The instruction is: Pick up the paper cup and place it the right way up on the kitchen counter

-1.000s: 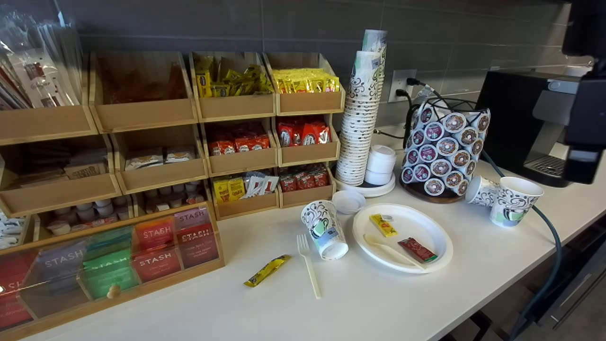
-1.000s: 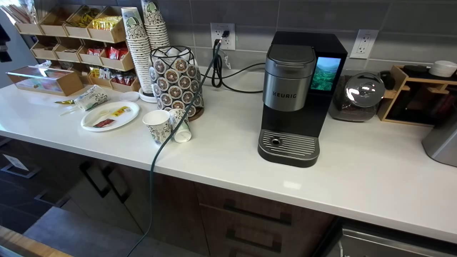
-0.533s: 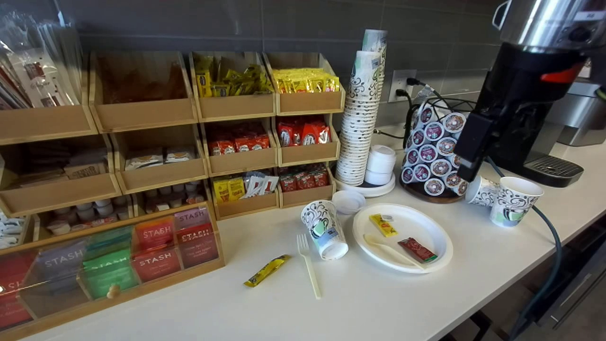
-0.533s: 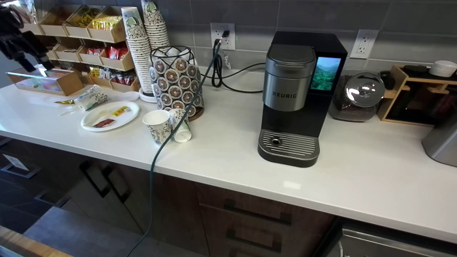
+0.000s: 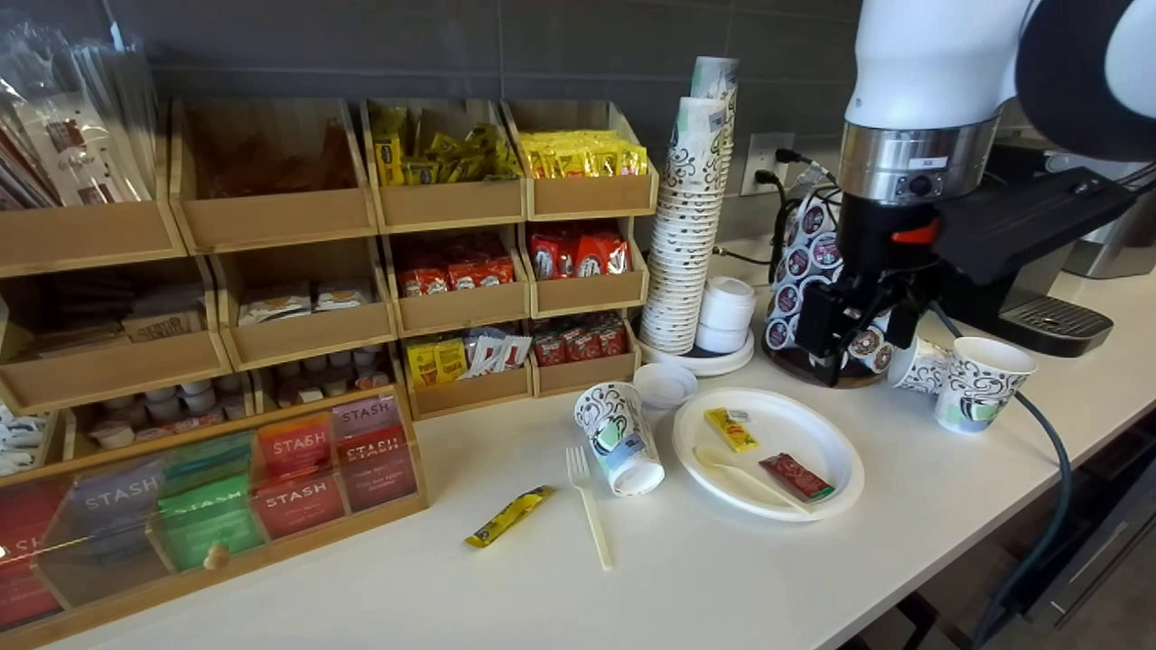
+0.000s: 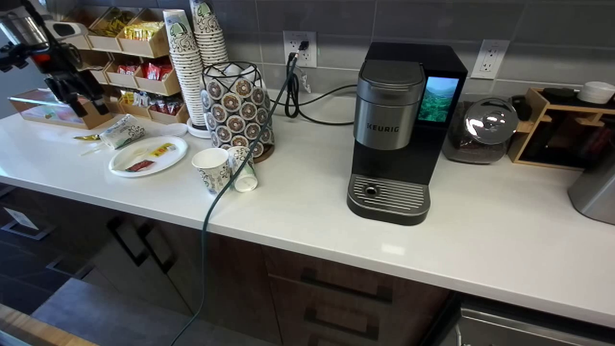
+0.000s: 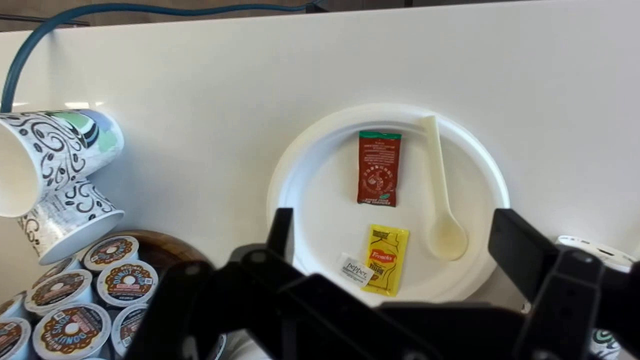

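A white paper cup [image 5: 612, 429] with green and dark print lies on its side on the pale kitchen counter [image 5: 722, 578], between a fork and the plate. It also shows in an exterior view [image 6: 123, 130]. In the wrist view, only parts of this cup [image 7: 595, 250] show at the right edge, behind a finger. My gripper [image 5: 847, 357] is in the air near the pod holder, apart from the cup; it also shows in an exterior view [image 6: 91, 109]. In the wrist view, its fingers [image 7: 393, 225] are wide apart above the plate with nothing between them.
A white plate [image 5: 804, 417] with packets and a spoon sits beside the cup. An upright cup [image 5: 983, 388] and another lying cup [image 5: 918, 366] stand near the pod holder [image 5: 799, 262]. A tall cup stack [image 5: 686, 253] and wooden rack [image 5: 452, 203] line the back. A cable [image 6: 207, 218] crosses the edge.
My arm has come into view and swung in over the counter. The gripper has moved leftward and down in one exterior picture, rightward and down in another. The cups have not moved.
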Motion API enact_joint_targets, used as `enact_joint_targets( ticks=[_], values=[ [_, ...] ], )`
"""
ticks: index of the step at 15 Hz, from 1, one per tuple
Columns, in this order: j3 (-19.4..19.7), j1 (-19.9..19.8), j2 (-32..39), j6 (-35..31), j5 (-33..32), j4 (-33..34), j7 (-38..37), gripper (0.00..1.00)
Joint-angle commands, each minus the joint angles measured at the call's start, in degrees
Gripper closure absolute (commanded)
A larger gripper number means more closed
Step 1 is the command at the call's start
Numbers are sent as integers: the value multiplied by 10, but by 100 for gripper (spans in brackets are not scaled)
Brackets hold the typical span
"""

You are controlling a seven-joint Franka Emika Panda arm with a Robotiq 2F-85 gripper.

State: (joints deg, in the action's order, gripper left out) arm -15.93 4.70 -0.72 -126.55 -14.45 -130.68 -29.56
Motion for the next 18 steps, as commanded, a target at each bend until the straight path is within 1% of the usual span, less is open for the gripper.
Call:
enact_joint_targets(
  ticks=[1,2,3,4,6,8,11,14,15,16,18],
  values=[
    [21,21,7,1,0,5,1,0],
    [22,22,10,2,1,8,1,0],
    [23,24,35,-5,-8,29,-62,0],
    [30,24,59,-33,-18,45,-105,0],
    [44,29,112,-68,-23,85,-162,0],
    [66,38,147,-100,-21,119,-210,0],
    [99,58,205,-128,-2,188,-275,0],
    [132,101,263,-120,-10,263,-382,0],
    [131,113,278,-77,-7,285,-378,0],
    [129,91,233,-119,4,230,-331,0],
    [132,110,261,-98,3,261,-354,0]
  ],
)
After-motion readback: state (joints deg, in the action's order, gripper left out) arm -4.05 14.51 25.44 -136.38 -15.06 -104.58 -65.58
